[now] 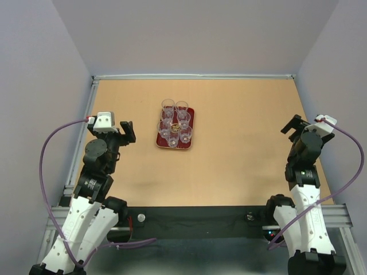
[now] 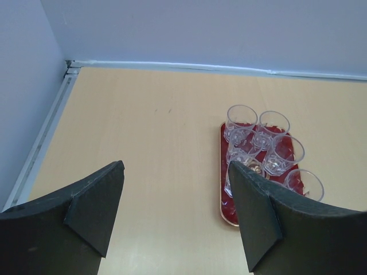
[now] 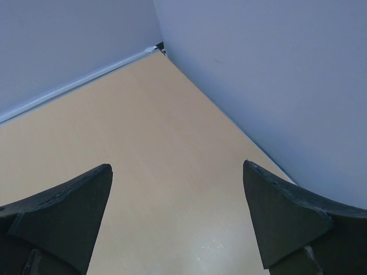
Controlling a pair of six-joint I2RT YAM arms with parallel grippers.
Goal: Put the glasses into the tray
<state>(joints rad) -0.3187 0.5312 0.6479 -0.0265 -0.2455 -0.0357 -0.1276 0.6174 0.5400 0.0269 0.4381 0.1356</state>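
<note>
Glasses (image 1: 184, 119): seven by my count, all upright on the tray (image 1: 161, 143), centre-far on the tabletop (image 1: 246, 143). My left jaws: spread, empty. My right jaws: spread, empty. Task judged complete.

My white-and-black left arm (image 1: 86, 197) rises from the near left and folds at the elbow. Its black two-finger left gripper (image 1: 126, 132) points far and rightward, dark fingers (image 2: 97, 197) spread wide with nothing between them. My white-and-black right arm (image 1: 303, 177) stands at the near right, folded the same way. Its black two-finger right gripper (image 1: 292, 125) is also parted wide and empty.
</note>
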